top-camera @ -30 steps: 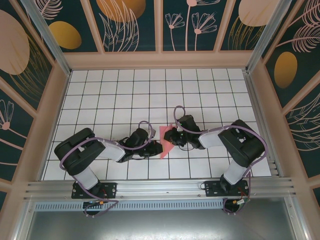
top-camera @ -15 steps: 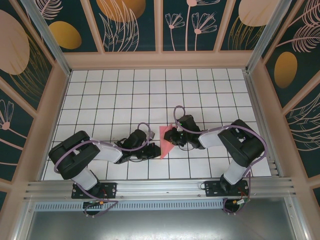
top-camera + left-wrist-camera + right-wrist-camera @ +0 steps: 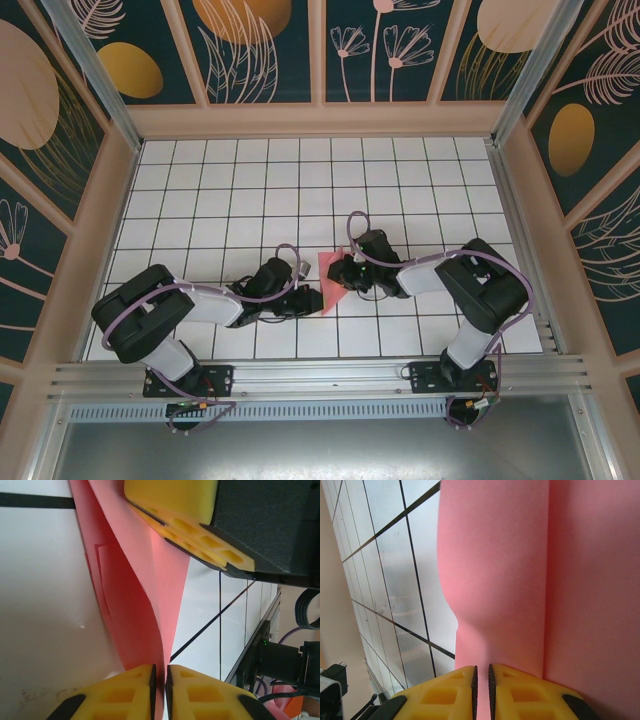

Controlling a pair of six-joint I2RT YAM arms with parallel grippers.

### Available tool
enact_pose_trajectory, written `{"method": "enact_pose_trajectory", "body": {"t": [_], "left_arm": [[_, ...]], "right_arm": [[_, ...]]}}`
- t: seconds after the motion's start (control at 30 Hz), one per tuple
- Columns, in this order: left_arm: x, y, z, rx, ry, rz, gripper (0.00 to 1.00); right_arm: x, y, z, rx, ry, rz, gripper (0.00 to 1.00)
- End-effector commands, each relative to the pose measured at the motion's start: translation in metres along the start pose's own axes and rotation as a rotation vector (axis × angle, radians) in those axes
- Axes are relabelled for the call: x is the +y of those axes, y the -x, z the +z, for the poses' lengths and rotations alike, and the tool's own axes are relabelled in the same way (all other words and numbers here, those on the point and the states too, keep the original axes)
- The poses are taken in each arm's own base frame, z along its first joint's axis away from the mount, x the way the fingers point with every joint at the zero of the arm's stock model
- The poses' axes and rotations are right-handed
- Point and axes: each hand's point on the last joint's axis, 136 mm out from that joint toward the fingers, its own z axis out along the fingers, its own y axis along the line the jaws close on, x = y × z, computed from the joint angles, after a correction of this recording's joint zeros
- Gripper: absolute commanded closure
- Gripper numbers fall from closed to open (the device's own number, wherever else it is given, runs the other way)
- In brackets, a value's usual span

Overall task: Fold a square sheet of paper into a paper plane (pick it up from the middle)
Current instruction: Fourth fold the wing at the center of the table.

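Part-folded square sheet of paper (image 3: 328,276) at mid-tabletop (image 3: 250,190), btwn both arms. Right gripper (image 3: 482,680) presses down on one edge to anchor it; left gripper (image 3: 160,680), jaws narrow, seems to nip the opposite fold, prob. for creasing.

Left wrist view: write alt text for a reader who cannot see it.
Folded pink paper rises from the bottom edge, pinched between the two yellow fingertips of the left claw. Another yellow finger on a black body reaches in at upper right, above a white gridded table.
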Motion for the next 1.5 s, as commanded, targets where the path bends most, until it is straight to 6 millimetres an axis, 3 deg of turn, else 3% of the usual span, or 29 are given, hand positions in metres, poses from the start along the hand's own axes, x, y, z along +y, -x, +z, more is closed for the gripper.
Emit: {"method": "enact_pose_trajectory", "body": {"t": [0.0,0.33,0.73,0.97,1.47], "left_arm": [[0.001,0.004,0.002,-0.015,0.017,0.009,0.78],[-0.004,0.013,-0.005,-0.061,0.04,0.038,0.72],[0.001,0.01,0.006,-0.026,0.041,0.023,0.84],[0.011,0.005,0.006,-0.017,0.064,0.004,0.98],[0.059,-0.043,0.003,0.178,0.196,-0.063,0.96]], "right_arm": [[-0.051,-0.013,0.005,0.016,-0.176,0.048,0.82],[-0.052,-0.014,0.006,0.017,-0.18,0.047,0.82],[-0.052,-0.015,0.007,0.023,-0.181,0.045,0.82],[-0.052,-0.015,0.008,0.025,-0.182,0.044,0.82],[-0.075,-0.021,0.01,0.031,-0.264,0.072,0.82]]}}
